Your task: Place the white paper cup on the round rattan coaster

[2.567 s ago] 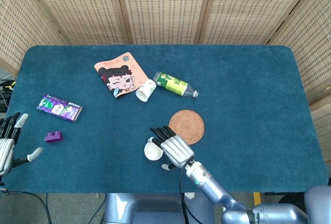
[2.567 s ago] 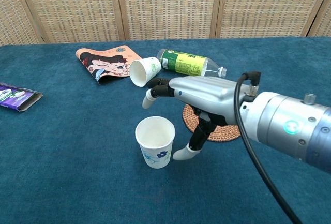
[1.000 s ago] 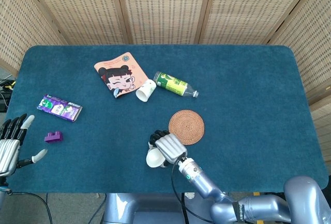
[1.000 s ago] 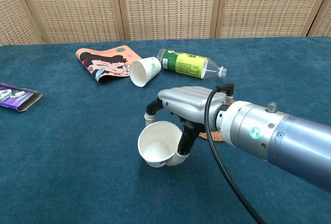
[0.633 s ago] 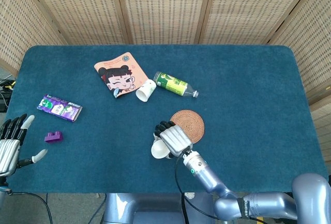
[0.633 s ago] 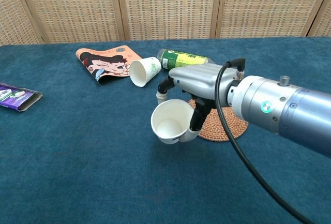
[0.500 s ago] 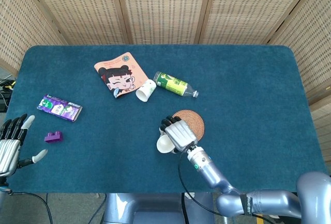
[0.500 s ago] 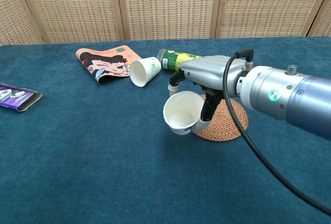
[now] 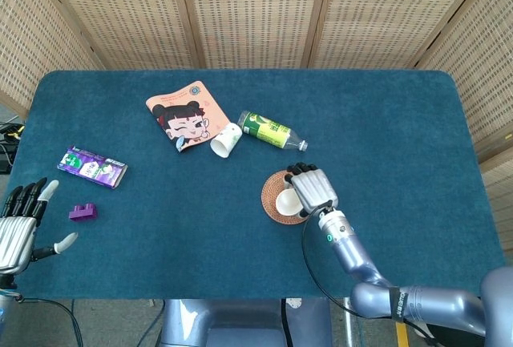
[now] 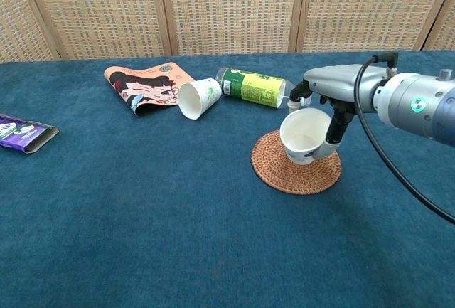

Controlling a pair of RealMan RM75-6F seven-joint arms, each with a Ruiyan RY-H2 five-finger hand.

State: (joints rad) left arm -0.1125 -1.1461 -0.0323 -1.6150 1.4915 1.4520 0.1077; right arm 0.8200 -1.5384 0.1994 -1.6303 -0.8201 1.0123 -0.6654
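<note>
Nearest the camera, at the lower left edge of the head view, we see the left hand [image 9: 18, 231] with fingers spread apart, holding nothing. Just to the right of it lies a purple block [image 9: 82, 212] and, farther up, a purple packet [image 9: 92, 166]. Right of centre, the right hand [image 10: 334, 102] clasps the white paper cup [image 10: 306, 136], fingers wrapped around its wall; the cup is tilted, mouth toward the camera, over the round rattan coaster [image 10: 296, 161]. We cannot tell from either view whether the cup's base touches the coaster or hangs just above it. Farther back, in the upper middle of the frame, a second paper cup [image 10: 198, 98] lies on its side between a cartoon-face booklet [image 10: 146, 87] and a green-labelled bottle [image 10: 256, 86], all on the blue tablecloth [image 10: 128, 222]
</note>
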